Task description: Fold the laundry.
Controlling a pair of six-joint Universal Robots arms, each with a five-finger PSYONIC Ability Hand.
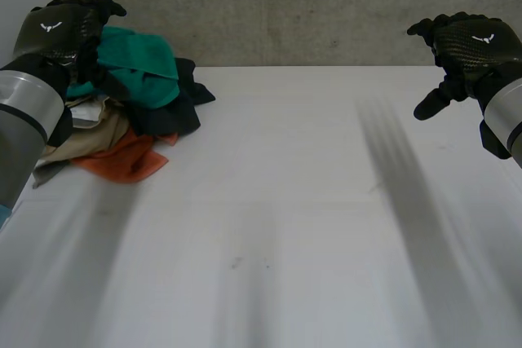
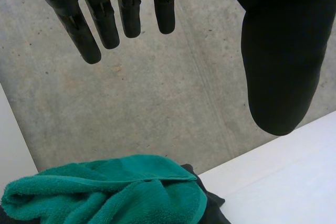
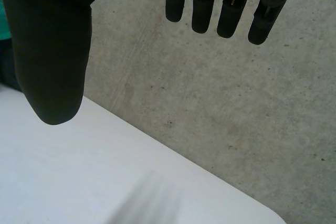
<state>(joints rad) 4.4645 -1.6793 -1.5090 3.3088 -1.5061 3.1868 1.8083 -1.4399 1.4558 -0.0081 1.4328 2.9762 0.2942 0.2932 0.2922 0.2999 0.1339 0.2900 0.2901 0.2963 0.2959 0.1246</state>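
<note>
A heap of laundry lies at the table's far left: a green towel on top, dark cloth beside it, beige cloth and an orange piece at the front. My left hand hovers above the heap's left side, open and holding nothing. In the left wrist view its fingers are straight, with the green towel below them. My right hand hangs open over the table's far right, away from the laundry; its fingers are straight and apart from the thumb.
The white table spreads out in front of the heap. A grey concrete wall stands right behind the table's far edge.
</note>
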